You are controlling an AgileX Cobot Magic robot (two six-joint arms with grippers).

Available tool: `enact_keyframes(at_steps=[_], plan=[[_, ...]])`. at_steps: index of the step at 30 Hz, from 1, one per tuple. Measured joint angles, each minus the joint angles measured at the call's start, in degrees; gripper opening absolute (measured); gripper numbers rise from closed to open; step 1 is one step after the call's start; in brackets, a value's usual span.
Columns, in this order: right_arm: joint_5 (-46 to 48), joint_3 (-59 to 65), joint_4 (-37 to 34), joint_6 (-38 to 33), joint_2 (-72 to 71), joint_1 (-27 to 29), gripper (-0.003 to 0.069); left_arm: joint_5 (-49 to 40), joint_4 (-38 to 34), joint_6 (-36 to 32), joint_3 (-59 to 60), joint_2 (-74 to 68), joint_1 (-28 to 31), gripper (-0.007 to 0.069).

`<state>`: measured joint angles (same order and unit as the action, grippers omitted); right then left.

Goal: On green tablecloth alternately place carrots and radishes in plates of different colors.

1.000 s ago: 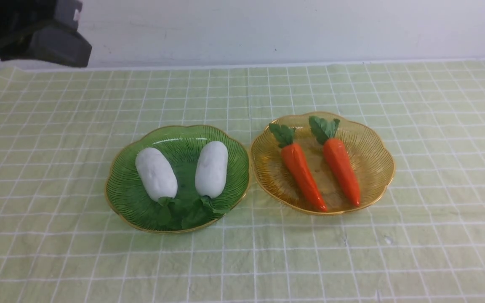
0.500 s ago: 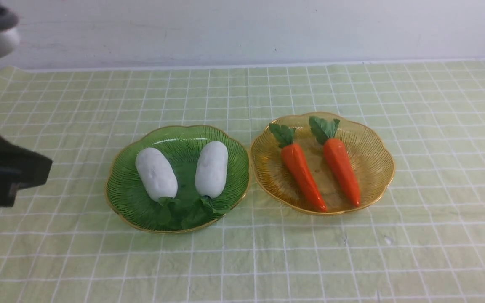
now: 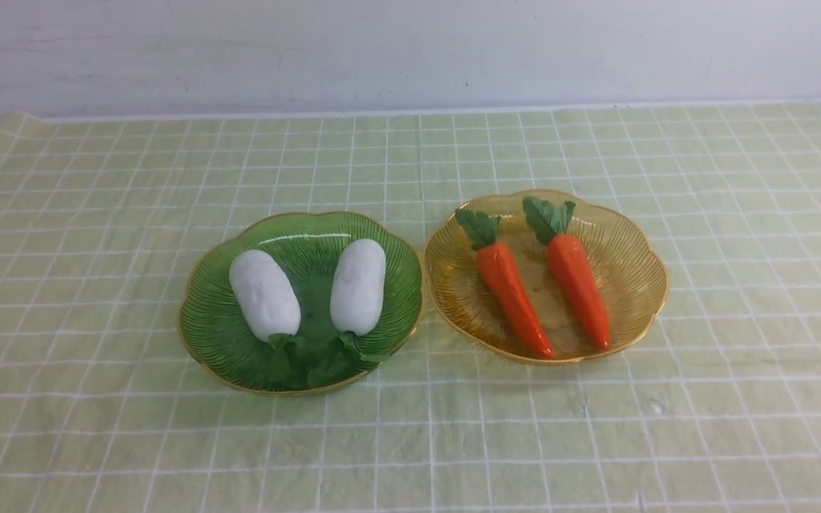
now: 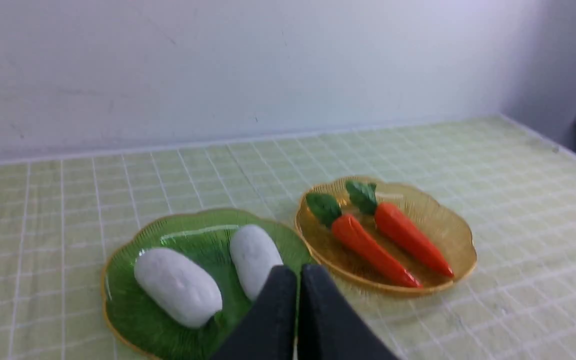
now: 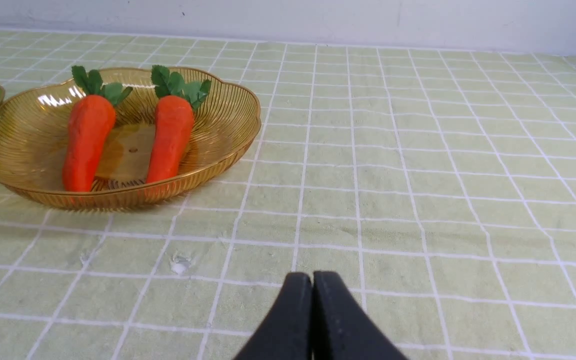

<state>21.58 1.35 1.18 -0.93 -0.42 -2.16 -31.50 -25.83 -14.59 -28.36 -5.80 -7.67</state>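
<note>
1. Front view showed us the green tablecloth (image 3: pixel 410 442) spread wide, with white lines making little squares on it.
2. We saw two plates side by side near the middle of the cloth, almost touching.
3. We saw that the green plate (image 3: pixel 204 324) sat on the left and the yellow plate (image 3: pixel 638 285) sat on the right.
4. We found two white radishes in the green plate, the left radish (image 3: pixel 264 293) and the right radish (image 3: pixel 358 286). They lay next to each other but did not touch, and their leafy ends pointed toward us.
5. We found two orange carrots in the yellow plate, the left carrot (image 3: pixel 512 294) and the right carrot (image 3: pixel 579 286). Their green tops pointed to the far wall and their thin tips pointed toward us.
6. We could not see either arm in the front view, only a tiny dark bit at the left edge.
7. We saw our left gripper (image 4: pixel 298 272) in the left wrist view. Its two black fingers were pressed together with nothing between them.
8. We saw our right gripper (image 5: pixel 312 280) in the right wrist view. Its fingers were pressed together too, holding nothing, over bare cloth and apart from the yellow plate.
</note>
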Motion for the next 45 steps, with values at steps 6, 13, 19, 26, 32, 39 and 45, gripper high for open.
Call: enact_keyframes(at_steps=[6,13,19,26,32,39,45], plan=[[0.0,0.0,0.0,0.0,0.0,0.0,-0.0015,14.0,-5.0,0.0,8.6,2.8,0.0,-0.0008],[0.0,0.0,0.0,0.0,0.0,0.0,-0.0015,18.7,-10.5,0.0,14.4,2.9,0.0,-0.0008],[0.0,0.0,0.0,-0.1,0.0,0.0,-0.0015,18.2,-10.9,0.0,17.9,2.9,0.0,-0.0008],[0.0,0.0,0.0,-0.1,0.0,0.0,-0.0015,17.0,-9.8,-2.1,20.3,2.9,0.0,-0.0008],[0.0,0.0,0.0,-0.2,0.0,0.0,-0.0015,16.9,-3.8,-6.9,23.8,3.0,0.0,-0.0008],[0.0,0.0,0.0,-0.2,0.0,0.0,-0.0015,13.8,16.8,6.8,26.5,6.4,3.9,-0.0008],[0.0,0.0,0.0,-0.2,0.0,0.0,-0.0015,13.0,25.3,14.6,29.8,6.4,4.3,-0.0008]])
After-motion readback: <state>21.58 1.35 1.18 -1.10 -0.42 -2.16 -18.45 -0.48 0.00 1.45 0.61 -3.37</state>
